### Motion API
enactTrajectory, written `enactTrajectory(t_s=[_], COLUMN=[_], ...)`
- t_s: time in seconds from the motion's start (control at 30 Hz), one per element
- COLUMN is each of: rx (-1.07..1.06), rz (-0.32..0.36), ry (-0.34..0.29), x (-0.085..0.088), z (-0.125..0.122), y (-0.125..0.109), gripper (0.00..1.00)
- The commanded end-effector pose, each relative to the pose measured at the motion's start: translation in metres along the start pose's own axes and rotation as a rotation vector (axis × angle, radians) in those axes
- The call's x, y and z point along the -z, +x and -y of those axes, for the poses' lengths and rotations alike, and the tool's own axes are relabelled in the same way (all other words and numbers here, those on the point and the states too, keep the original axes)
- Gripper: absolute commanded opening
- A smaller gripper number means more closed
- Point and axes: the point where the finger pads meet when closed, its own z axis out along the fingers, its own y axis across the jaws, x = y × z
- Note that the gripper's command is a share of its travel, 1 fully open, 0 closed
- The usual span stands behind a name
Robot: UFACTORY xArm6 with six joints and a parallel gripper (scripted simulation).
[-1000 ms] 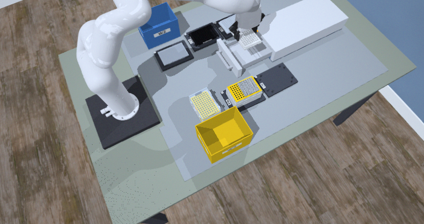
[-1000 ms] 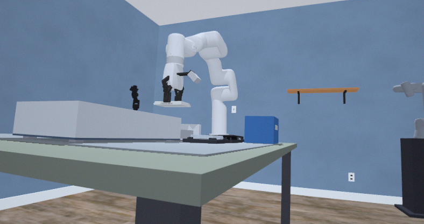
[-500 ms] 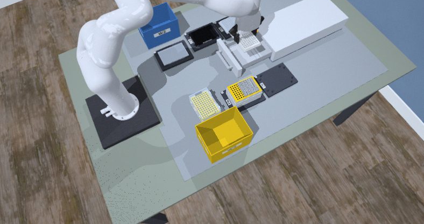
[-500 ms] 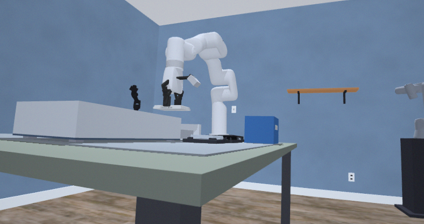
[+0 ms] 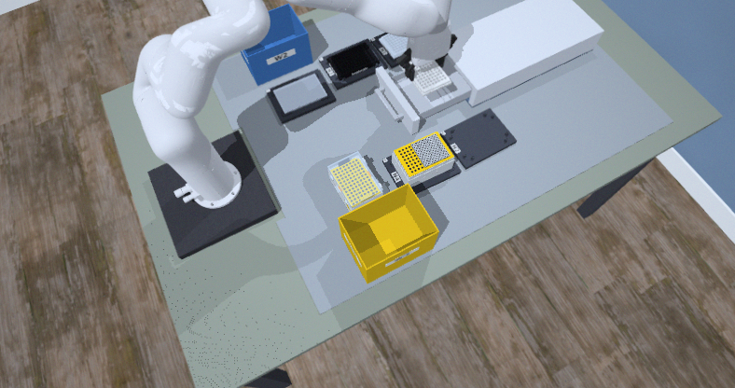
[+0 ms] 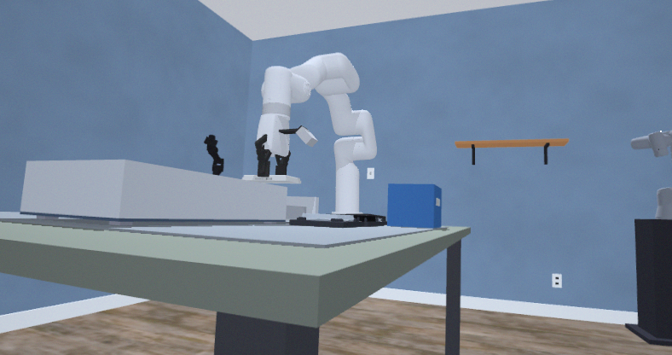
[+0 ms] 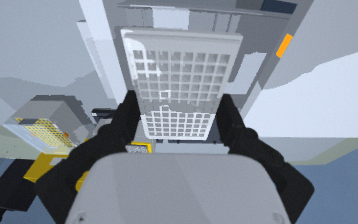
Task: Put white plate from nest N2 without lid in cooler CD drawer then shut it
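White plate point(image 5: 431, 76) held in the jaws over the open drawer point(image 5: 448, 96), green surface point(image 5: 231, 292), blue walls, wood floor, two bins, one blue point(image 5: 278, 44), one yellow point(image 5: 389, 232).

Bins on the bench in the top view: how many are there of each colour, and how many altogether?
Blue bin: 1
Yellow bin: 1
Total: 2

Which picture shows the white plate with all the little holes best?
The wrist view: the white plate is in its upper middle, clamped between the gripper fingers. The top view shows it small over the open drawer; the exterior view shows only its thin edge.
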Motion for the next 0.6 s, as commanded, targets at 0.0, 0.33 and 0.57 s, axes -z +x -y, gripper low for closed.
enactTrajectory(t_s=[0.0, 0.33, 0.57], rx=[0.0, 0.0, 0.0], rz=[0.0, 0.0, 0.0], ry=[-0.005, -0.005, -0.005], x=[-0.004, -0.017, -0.029], z=[-0.001, -0.001, -0.001], y=[0.0, 0.0, 0.0], gripper=[0.0, 0.0, 0.0])
